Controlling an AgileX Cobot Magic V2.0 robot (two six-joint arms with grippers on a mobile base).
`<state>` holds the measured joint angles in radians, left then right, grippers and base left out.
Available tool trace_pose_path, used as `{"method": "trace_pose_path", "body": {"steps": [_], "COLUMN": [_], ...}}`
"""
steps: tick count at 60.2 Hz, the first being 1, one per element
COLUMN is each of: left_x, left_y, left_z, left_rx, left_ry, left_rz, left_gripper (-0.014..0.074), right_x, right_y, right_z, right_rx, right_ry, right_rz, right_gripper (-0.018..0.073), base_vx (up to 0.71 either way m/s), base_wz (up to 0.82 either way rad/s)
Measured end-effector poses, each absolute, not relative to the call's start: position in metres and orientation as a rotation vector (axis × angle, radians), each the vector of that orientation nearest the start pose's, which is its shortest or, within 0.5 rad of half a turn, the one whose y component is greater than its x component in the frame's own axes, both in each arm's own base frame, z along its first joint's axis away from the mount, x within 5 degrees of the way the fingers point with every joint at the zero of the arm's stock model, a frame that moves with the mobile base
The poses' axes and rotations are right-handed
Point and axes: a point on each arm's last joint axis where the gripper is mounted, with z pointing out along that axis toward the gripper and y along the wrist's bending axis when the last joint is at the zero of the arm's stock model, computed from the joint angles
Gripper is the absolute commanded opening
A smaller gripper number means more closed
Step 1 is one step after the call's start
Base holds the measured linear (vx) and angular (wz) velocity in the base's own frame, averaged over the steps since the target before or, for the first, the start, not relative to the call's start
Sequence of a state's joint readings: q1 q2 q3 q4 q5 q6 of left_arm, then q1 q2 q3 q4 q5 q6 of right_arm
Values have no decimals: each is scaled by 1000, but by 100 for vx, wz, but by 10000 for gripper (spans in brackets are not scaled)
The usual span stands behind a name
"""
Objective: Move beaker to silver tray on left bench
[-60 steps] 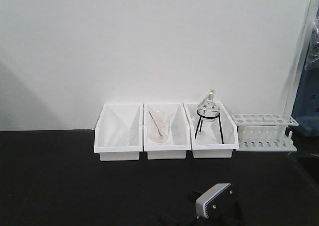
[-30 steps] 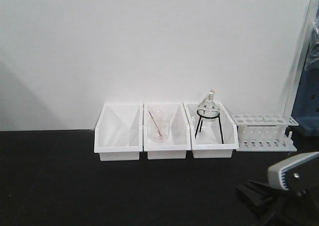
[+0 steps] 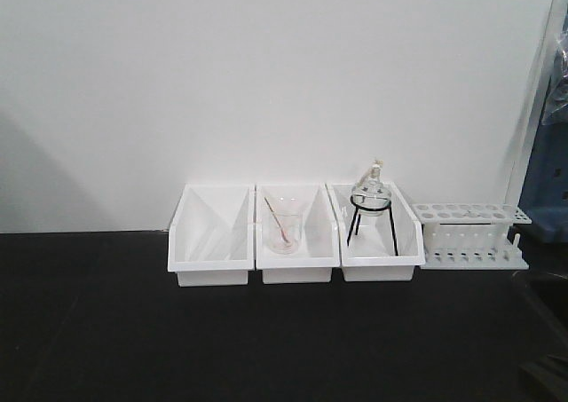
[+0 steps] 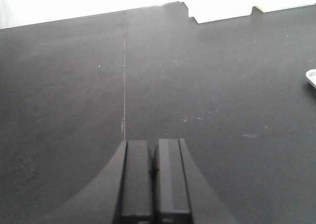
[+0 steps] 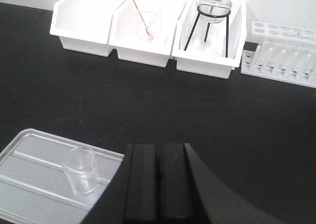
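The small clear beaker [image 5: 81, 170] stands in a pale ribbed tray [image 5: 29, 184] at the lower left of the right wrist view, just left of my right gripper [image 5: 159, 147]. That gripper is shut and empty, above the black bench top [image 5: 197, 105]. My left gripper [image 4: 152, 142] is shut and empty over bare black bench top [image 4: 197, 75]. A sliver of shiny grey rim [image 4: 312, 78] shows at the right edge of the left wrist view; it may be the silver tray. Only the dark tip of a gripper shows in the front view, at the lower right edge.
Three white bins [image 3: 209, 238] stand in a row against the wall. The middle one holds a larger beaker with a red-tipped rod [image 3: 284, 227]; the right one holds a flask on a black stand [image 3: 371, 202]. A white test-tube rack [image 3: 473, 235] is beside them.
In the front view, a grey-and-black part of an arm moved from the bottom centre to the right and is now almost out of the frame.
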<state>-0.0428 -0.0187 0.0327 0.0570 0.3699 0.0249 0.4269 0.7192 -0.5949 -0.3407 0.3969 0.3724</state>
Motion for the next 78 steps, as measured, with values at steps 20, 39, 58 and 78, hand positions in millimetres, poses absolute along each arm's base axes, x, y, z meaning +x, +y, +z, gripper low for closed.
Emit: {"method": "trace_pose_path", "body": {"steps": [20, 39, 58, 78], "left_x": [52, 52, 52, 52], "left_y": [0, 0, 0, 0], "left_z": [170, 170, 170, 170], "left_rx": [98, 98, 98, 98], "left_ry": [1864, 1864, 1864, 1864], "left_rz": [44, 44, 44, 44], "left_gripper": [1, 1, 1, 1], "right_x": [128, 79, 57, 57], "right_y": [47, 10, 0, 0], "right_z": [303, 213, 191, 191], "right_rx": [-239, -27, 32, 19], "right_ry": [1951, 1791, 1639, 1641], "right_rz": [249, 166, 53, 38], "right_gripper": [-14, -14, -14, -14], "base_vx": [0, 0, 0, 0], "base_wz": [0, 0, 0, 0]}}
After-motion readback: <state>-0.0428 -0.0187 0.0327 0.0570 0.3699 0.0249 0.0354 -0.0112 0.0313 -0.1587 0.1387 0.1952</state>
